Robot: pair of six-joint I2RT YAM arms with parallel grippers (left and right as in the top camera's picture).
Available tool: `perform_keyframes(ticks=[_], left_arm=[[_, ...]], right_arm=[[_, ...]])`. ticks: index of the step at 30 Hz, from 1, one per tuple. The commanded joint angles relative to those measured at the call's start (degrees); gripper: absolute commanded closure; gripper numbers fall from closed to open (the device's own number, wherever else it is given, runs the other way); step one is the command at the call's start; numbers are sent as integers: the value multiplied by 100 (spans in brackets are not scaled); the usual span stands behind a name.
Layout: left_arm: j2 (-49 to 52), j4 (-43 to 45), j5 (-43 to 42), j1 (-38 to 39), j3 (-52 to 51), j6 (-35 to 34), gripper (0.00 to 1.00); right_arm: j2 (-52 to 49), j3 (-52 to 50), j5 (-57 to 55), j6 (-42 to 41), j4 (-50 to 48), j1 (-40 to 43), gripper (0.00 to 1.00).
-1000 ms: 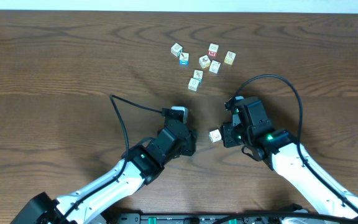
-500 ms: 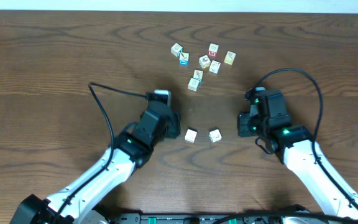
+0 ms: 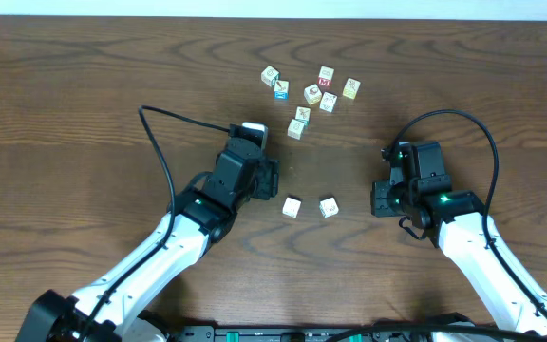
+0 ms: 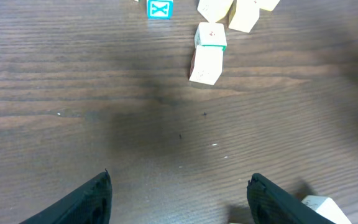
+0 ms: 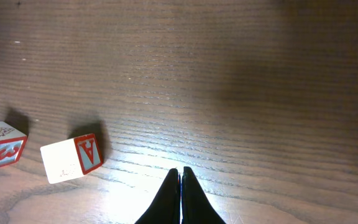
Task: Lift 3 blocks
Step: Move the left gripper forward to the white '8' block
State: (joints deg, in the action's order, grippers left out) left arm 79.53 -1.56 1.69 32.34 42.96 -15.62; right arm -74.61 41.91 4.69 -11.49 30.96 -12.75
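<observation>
Dark wood-grain worktop (image 3: 84, 95) fills every view. Two cream blocks lie loose near its centre. The left block (image 3: 292, 206) is at about 4 o'clock from your left end effector (image 4: 180, 180), whose fingers stand wide apart and empty. The right block (image 3: 329, 206) is at 9 o'clock from your right end effector (image 5: 180, 177), whose fingers are pressed together on nothing. A cluster of cubes (image 3: 312, 94) sits toward 12 o'clock. For a clean lift, centre the spread fingers over one block, square to its flat faces, and lower until they straddle it before closing. You have no tray, bin or other container in view.
</observation>
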Motion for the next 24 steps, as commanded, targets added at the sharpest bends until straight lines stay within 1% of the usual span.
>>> perform_keyframes(ticks=[1,4,7,11,12,13,14,16,17,18,20,24], left_arm=[[525,50,24,-17,328,315,29],[1054,48,-26,-17,647,398,28],[1696,-44,-188,-17,1191,492,28],[2210,-166,-225,-17,1773,680,28],[2293,-186,-245,-17,1880,754,26],[2424,-229,-254,-17,2063,946,24],[2470,-251,-251,-20,2133,1067,23],[2535,-273,-192,-50,2223,1196,22],[2555,-267,-184,-70,2247,1202,22],[2583,-260,-188,-107,2275,1202,21],[2662,-205,-197,-210,2308,1198,21],[2809,-114,-232,-245,2312,1202,21]], right_arm=[[46,120,28,-22,-24,44,99],[46,120,22,0,-61,44,99],[46,120,-63,-2,-122,46,99],[46,109,-144,0,-146,46,99],[44,103,-142,2,-160,46,96],[31,92,-142,85,-184,46,91],[2,81,-140,87,-197,44,89],[-90,48,-9,85,-208,44,84],[-175,33,87,83,-208,44,84],[-258,33,144,83,-208,44,86],[-667,33,249,-52,-295,33,99],[-1200,33,691,-48,-592,28,99]])
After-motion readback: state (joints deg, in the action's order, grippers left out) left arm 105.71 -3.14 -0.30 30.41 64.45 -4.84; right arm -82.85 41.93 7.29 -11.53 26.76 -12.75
